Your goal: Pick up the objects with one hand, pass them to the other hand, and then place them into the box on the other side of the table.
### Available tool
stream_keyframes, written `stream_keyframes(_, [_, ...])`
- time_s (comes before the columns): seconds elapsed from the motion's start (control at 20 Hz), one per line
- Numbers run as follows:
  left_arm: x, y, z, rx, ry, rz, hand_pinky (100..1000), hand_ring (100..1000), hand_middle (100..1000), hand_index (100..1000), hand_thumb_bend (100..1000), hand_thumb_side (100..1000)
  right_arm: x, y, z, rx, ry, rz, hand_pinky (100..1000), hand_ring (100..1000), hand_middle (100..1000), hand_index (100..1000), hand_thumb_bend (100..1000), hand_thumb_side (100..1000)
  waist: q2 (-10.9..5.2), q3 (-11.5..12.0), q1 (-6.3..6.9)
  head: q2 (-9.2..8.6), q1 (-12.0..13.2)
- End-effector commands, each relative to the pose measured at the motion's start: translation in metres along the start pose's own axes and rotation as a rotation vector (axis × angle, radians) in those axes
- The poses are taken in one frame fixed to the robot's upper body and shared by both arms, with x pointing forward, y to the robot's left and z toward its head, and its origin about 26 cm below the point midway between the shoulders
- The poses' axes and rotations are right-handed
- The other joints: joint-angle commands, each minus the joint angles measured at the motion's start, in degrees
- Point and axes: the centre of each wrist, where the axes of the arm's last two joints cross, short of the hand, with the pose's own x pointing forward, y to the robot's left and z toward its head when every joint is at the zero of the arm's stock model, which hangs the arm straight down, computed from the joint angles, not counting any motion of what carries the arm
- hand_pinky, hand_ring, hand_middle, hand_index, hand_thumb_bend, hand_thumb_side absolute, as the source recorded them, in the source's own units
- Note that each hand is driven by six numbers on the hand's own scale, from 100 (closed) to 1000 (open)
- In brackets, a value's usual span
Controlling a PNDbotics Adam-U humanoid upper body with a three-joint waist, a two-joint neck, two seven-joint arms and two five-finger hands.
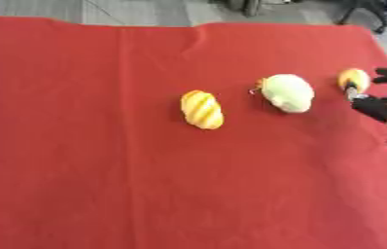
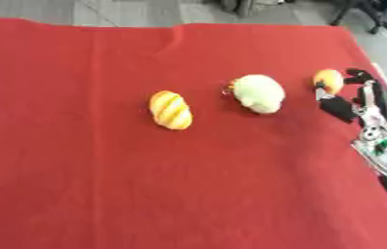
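A red cloth (image 1: 103, 170) covers the worktop. Near its centre lies a yellow striped bread roll (image 2: 170, 110). At its 2 o'clock, close by, sits a pale green round toy (image 2: 258, 93). Farther out toward 3 o'clock, the right robot hand (image 2: 350, 97) comes in from the worktop's edge, its fingers open beside a small orange fruit (image 2: 328, 80), not grasping it.

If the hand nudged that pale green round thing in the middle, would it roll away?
Possibly a little: the pale green thing looks rounded and plump. It seems soft, like a plush toy, so probably light and squashy. The red cloth should slow it.
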Motion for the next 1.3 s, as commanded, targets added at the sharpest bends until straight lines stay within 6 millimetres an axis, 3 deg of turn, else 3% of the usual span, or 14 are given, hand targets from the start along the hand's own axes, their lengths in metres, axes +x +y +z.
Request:
stream_keyframes(0.05, [0.007, 0.001, 0.000, -0.011, -0.025, -0.019, 621, 657, 765, 802, 100, 825, 0.011, -0.014, -0.009, -0.054, -0.027, 0.010, 784, 1000, 764, 865, 273, 314, -0.99, 0.15, 0.07, -0.33, -0.22])
stream_keyframes(0.7, [0.003, -0.001, 0.003, -0.024, -0.010, -0.015, 621, 656, 763, 802, 100, 831, 0.002, -0.023, -0.011, -0.143, 0.000, 0.013, 786, 1000, 774, 870, 247, 346, -0.93, 3.41, -0.34, 0.65, -1.96])
stream_keyframes(1.3, [0.003, -0.001, 0.003, -0.023, -0.038, -0.008, 621, 656, 763, 803, 100, 825, -0.007, -0.035, -0.014, -0.266, 0.011, 0.034, 784, 1000, 774, 868, 248, 325, 0.05, 3.53, 0.09, 0.36, -3.03])
